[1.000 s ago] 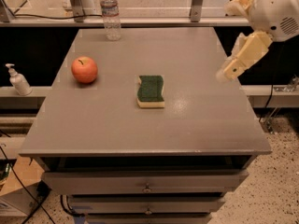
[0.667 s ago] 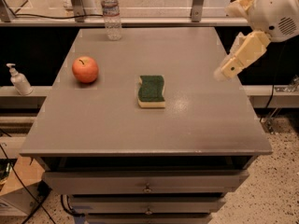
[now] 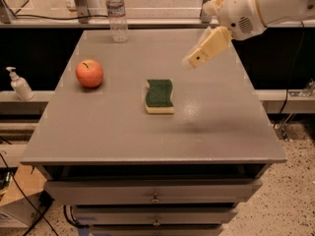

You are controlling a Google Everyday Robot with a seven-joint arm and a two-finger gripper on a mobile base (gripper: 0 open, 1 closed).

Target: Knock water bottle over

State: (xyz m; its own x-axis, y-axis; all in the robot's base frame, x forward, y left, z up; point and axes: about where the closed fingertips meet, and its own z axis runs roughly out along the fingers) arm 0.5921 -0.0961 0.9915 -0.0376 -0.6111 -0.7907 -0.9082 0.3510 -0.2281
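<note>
The water bottle (image 3: 117,14) is clear ribbed plastic with a white cap and a pale label band. It stands upright at the far left of the grey table (image 3: 147,127). My gripper (image 3: 193,60) hangs above the table's right-centre, on a white arm coming in from the upper right. It is well to the right of the bottle and nearer the camera, not touching anything.
A red apple (image 3: 89,73) sits at the table's left. A green-topped sponge (image 3: 159,96) lies at the centre, just below and left of the gripper. A white pump dispenser (image 3: 19,84) stands on a lower shelf to the left. Drawers run under the table front.
The arm and gripper have swung left, from beyond the table's right edge to above its right-centre. The bottle, apple and sponge have not moved.
</note>
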